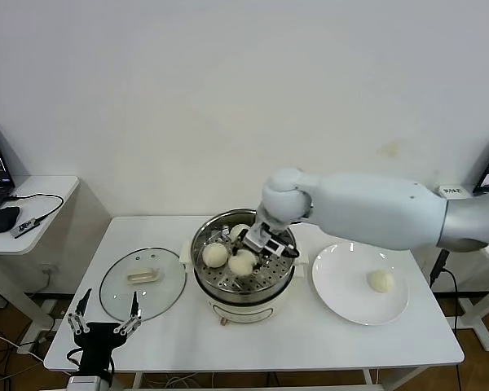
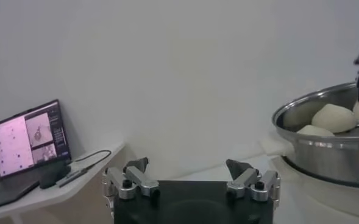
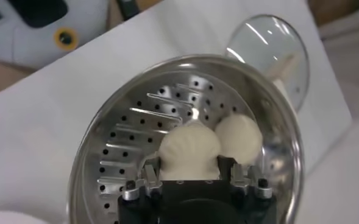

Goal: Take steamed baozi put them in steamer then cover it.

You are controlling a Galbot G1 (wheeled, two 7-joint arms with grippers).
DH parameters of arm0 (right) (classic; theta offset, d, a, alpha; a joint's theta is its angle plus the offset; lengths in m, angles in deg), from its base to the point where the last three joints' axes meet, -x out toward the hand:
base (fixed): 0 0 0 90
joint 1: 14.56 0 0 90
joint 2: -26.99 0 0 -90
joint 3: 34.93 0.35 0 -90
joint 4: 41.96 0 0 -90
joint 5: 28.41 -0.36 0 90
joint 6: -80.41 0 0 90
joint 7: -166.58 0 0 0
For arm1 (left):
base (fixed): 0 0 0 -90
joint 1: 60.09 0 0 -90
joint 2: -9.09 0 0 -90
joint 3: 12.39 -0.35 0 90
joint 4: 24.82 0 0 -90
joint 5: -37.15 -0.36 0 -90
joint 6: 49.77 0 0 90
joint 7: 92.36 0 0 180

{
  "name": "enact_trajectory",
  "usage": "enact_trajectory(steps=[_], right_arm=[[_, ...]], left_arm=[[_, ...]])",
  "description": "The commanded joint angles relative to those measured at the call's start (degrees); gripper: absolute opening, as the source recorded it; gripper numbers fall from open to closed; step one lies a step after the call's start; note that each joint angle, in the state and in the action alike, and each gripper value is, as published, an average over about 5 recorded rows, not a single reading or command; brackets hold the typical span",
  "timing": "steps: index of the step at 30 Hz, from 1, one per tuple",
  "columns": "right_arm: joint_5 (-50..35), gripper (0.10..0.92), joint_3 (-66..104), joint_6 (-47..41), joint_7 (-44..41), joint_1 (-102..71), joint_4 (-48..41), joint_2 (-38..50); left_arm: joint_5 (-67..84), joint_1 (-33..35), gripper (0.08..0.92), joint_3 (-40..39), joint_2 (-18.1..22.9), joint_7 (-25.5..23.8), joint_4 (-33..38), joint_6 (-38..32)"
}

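White bench (image 1: 269,346) carries all. Steamer (image 1: 243,281) at mid-bench, upright, round shiny steel pot w/ perforated tray. Cover (image 1: 143,283) lies flat on bench to steamer's left, handle up, long axis across the bench. White plate (image 1: 346,297) to the right, one baozi (image 1: 381,281) on it. Right tool (image 1: 259,247) inside steamer, fingers clamped on a baozi (image 3: 189,152): smooth, cream-white, round. Two more buns sit in tray. Left tool (image 1: 103,316) near bench's front-left edge, fingers spread, holding nothing.
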Motion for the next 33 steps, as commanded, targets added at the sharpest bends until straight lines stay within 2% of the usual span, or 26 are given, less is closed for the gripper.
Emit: enact_trajectory(steps=[1, 15, 18, 24, 29, 33], right_arm=[[5.91, 0.594, -1.29, 7.46, 0.03, -0.93, -0.99, -2.41], [5.18, 0.607, -1.7, 7.53, 0.05, -1.34, 0.2, -1.63], [4.83, 0.656, -1.2, 7.45, 0.48, -0.8, 0.2, -1.47], [4.27, 0.802, 0.44, 6.87, 0.48, 1.36, 0.52, -0.15], [3.9, 0.822, 3.27, 4.25, 0.76, 3.14, -0.29, 2.73], [3.94, 0.823, 5.35, -1.43, 1.49, 4.02, -1.07, 6.66]], left_arm=[[0.01, 0.11, 0.823, 0.03, 0.11, 0.06, -0.11, -0.11], [0.0, 0.09, 0.823, 0.05, 0.16, 0.22, -0.64, -0.36], [0.01, 0.11, 0.823, 0.03, 0.12, 0.23, -0.66, -0.4], [-0.03, 0.13, 0.823, -0.06, 0.07, 0.25, -0.47, -0.42], [-0.05, 0.22, 0.823, -0.08, -0.19, 0.27, -0.37, -0.5], [-0.07, 0.11, 0.823, -0.09, -0.62, 0.24, -0.32, -0.49]])
